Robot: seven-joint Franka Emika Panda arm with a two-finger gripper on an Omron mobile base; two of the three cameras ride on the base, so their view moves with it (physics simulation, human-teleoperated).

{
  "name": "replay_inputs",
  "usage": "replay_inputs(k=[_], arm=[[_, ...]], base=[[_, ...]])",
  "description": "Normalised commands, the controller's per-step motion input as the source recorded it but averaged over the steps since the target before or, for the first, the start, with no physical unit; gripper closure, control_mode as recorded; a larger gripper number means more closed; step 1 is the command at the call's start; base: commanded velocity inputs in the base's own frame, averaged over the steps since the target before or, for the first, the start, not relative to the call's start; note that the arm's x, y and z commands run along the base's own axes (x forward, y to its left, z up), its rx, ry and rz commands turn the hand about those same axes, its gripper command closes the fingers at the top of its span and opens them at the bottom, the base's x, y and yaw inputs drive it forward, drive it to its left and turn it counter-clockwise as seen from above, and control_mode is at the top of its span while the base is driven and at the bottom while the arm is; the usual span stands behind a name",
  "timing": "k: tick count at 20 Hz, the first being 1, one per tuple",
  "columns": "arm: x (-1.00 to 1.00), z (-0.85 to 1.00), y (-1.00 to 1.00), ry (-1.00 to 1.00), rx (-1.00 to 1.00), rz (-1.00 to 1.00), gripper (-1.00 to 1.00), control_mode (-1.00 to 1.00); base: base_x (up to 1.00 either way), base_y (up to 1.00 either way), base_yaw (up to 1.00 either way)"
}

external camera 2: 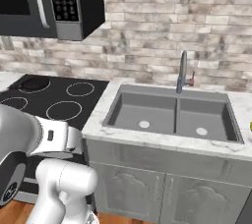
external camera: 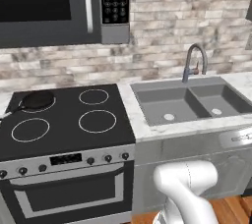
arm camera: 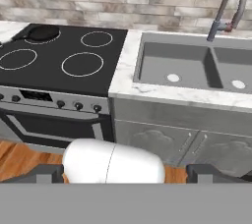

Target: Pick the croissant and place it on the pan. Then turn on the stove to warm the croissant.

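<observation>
Clearly the gripper stands wide apart, holding nothing, low in front of the stove. On its back-left burner sits the pan, which looks bare inside, though it is small. Right of the stove, the bench carries a sink.

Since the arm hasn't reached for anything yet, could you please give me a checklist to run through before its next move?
1. Pan on the stove's back left burner, nothing in it: ok.
2. Croissant located: not ok, it isn't found in these views.
3. Jaws of the gripper wide apart, nothing between them: ok.
4. Stove knobs within sight on the front panel: ok; their setting: cannot tell.
5. Other three burners bare: ok.
6. Sink beside the stove holds nothing: ok.
</observation>
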Motion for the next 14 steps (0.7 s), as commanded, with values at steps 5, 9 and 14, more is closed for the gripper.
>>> replay_inputs(k=[5,9,14], arm=[[0.00,0.00,0.00,0.00,0.00,0.00,-1.00,1.00],[0.00,0.00,0.00,0.00,0.00,0.00,-1.00,1.00],[0.00,0.00,0.00,0.00,0.00,0.00,-1.00,1.00]], base=[[0.00,-1.00,0.00],[0.00,-0.99,0.00],[0.00,-0.95,0.00]])
